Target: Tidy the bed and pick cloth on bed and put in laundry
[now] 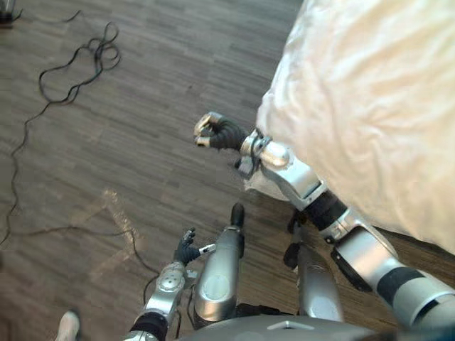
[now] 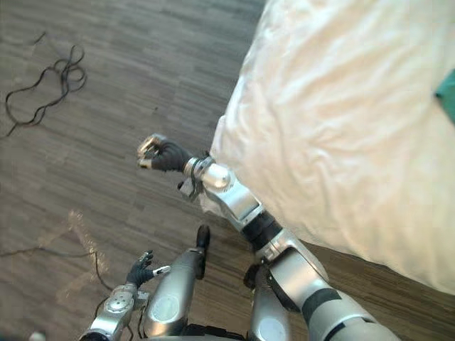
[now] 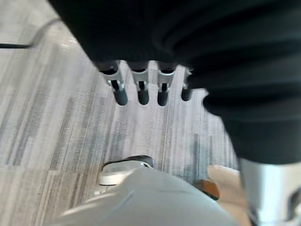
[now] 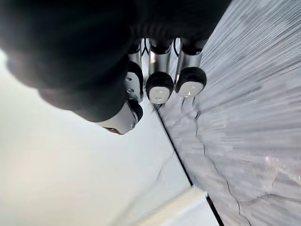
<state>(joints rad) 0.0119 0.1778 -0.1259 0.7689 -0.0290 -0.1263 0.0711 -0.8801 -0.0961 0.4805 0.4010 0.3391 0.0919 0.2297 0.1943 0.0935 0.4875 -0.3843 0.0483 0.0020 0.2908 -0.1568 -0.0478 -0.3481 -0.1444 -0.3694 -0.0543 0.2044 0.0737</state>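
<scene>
Right hand (image 1: pixel 213 132) curled empty beside the white bed (image 1: pixel 370 106); left hand (image 1: pixel 186 250) relaxed over floor (image 1: pixel 142 106).

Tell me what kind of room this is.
Probably a bedroom: a bed with a rumpled white duvet, a teal cloth lying on it, and grey wood-plank floor alongside.
</scene>
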